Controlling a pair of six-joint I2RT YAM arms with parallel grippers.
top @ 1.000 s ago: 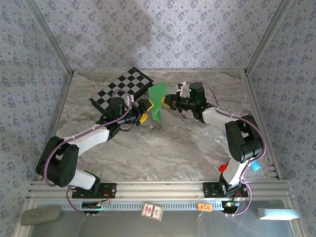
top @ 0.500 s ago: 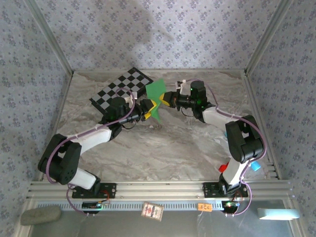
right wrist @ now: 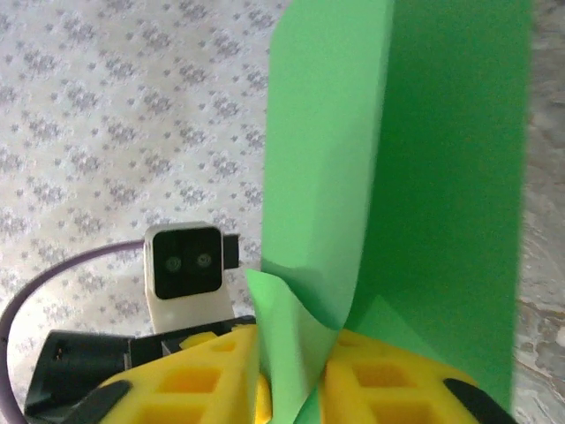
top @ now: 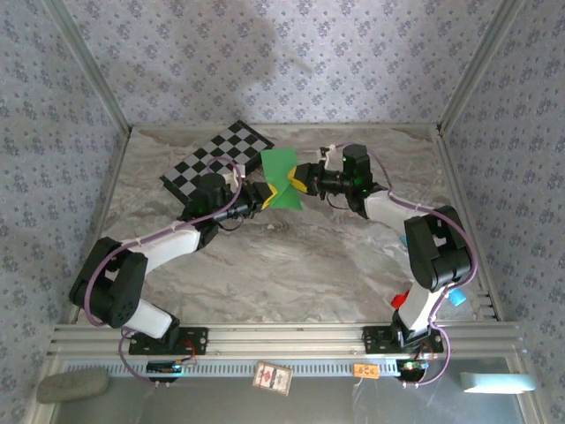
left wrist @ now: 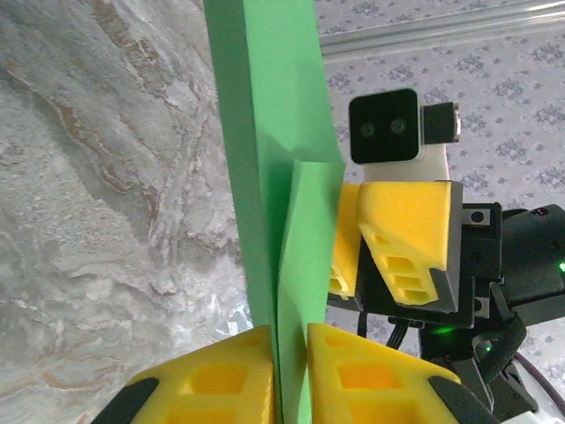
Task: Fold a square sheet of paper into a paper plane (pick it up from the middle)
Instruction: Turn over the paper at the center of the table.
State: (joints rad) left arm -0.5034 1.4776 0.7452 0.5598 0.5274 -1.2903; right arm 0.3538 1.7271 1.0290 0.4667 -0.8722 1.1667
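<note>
The folded bright-green paper (top: pixel 282 177) hangs above the table at the middle back, between my two grippers. My left gripper (top: pixel 263 193) comes at it from the left. In the left wrist view its yellow fingers (left wrist: pixel 221 380) are pressed on the paper's lower edge (left wrist: pixel 265 132), so the left gripper (left wrist: pixel 290 334) is shut on it. My right gripper (top: pixel 300 182) faces it from the right. In the right wrist view its jaws stand a little apart, and a loose curled fold of the paper (right wrist: pixel 441 177) lies between them. The right gripper (right wrist: pixel 291 344) is open.
A black-and-white checkered board (top: pixel 221 159) lies on the marble table just behind and left of the left gripper. Patterned walls (top: pixel 71 132) close in the back and both sides. A metal rail (top: pixel 282 336) runs along the near edge.
My left gripper has closed from wide open onto the paper. My right gripper's jaws have parted from shut. The paper has swung to face the camera more flatly.
</note>
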